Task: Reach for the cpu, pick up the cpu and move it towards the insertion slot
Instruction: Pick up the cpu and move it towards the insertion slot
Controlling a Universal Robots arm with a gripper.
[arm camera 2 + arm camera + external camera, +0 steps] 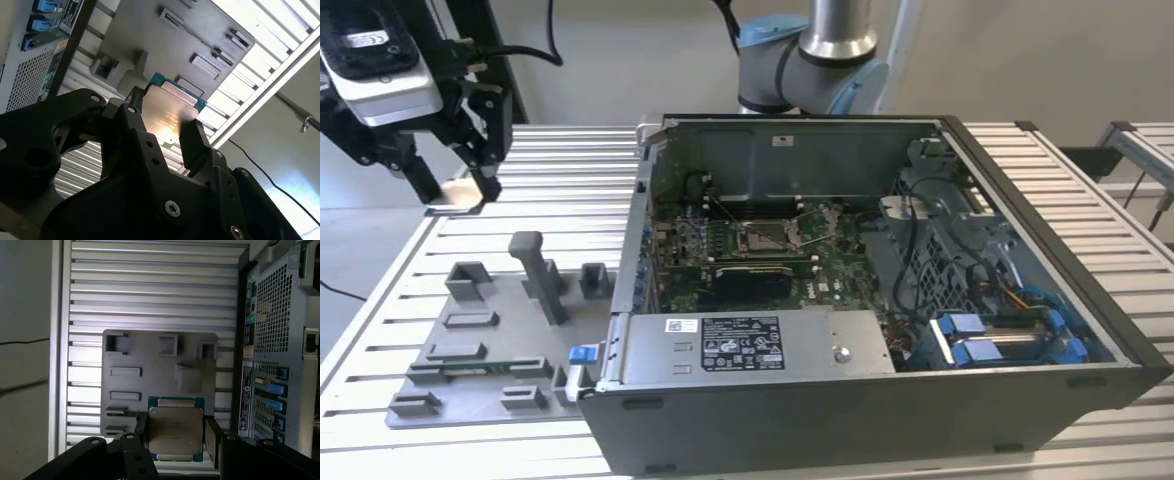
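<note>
The cpu [176,432], a flat square chip with a silvery top and a thin green-tan edge, sits clamped between my gripper's [177,436] two black fingers [142,426]. In the second wrist view the cpu [169,111] lies in the same grip, the gripper [164,124] shut on its two opposite edges. In the exterior view my gripper [451,188] hangs above the slatted table at the exterior view's far left, with the pale cpu [454,197] at its tips. The insertion slot [769,235], a metal-framed socket, lies on the motherboard inside the open case, well off to the exterior view's right of the gripper.
A grey fixture plate [480,345] with raised blocks and a tall post [534,270] lies between the gripper and the open computer case [854,420]. The case's upright side wall [640,200] faces the gripper. The arm's base [807,60] stands behind the case.
</note>
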